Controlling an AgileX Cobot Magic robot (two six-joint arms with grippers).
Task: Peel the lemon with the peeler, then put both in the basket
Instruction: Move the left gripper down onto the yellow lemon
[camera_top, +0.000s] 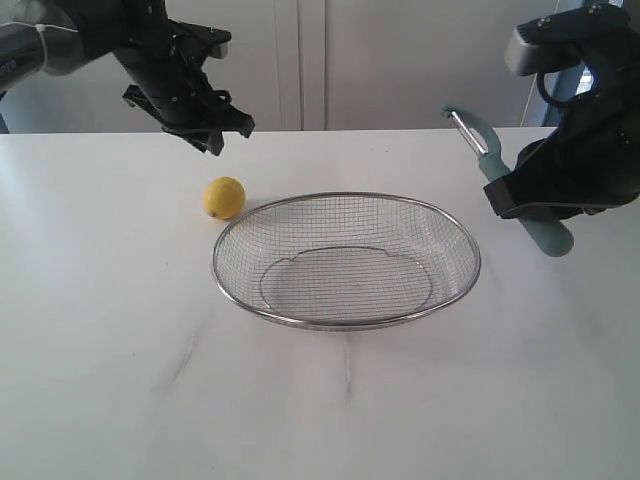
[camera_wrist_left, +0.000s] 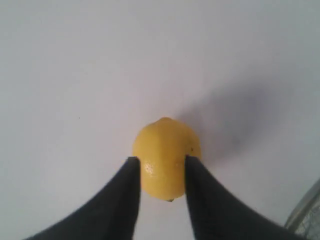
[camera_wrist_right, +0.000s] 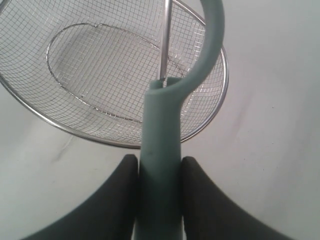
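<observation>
In the exterior view the lemon (camera_top: 224, 197) sits on the white counter (camera_top: 110, 330) left of centre. It is small, round and bright yellow, with smooth, unbroken skin on the side that shows. It lies just beside the upper left rim of the basket (camera_top: 345, 323), outside it. The basket is a wide, shallow oval of silver wire mesh with a thick steel rim, and it stands in the middle of the frame. The left pincer (camera_top: 228, 133) hangs in the air at the upper left, above the lemon and clear of it, its jaws parted. At the right edge the right pincer (camera_top: 515, 195) is clamped on the peeler (camera_top: 488, 150). The peeler is held off the counter, tilted, with its metal-bladed head toward the upper left and the pale teal butt of its handle lower right. It is beside the basket, not over it.

In the left wrist view the lemon shows in the gap between two dark fingers (camera_wrist_left: 120, 200) that stand apart. A small dark nub marks its near end, and its shadow falls on the counter. A corner of mesh (camera_wrist_left: 306, 220) peeks in.

In the right wrist view both fingers (camera_wrist_right: 205, 200) press the thick teal handle (camera_wrist_right: 160, 150). The looped head and thin blade (camera_wrist_right: 166, 35) point out over the basket's rim (camera_wrist_right: 100, 137).
</observation>
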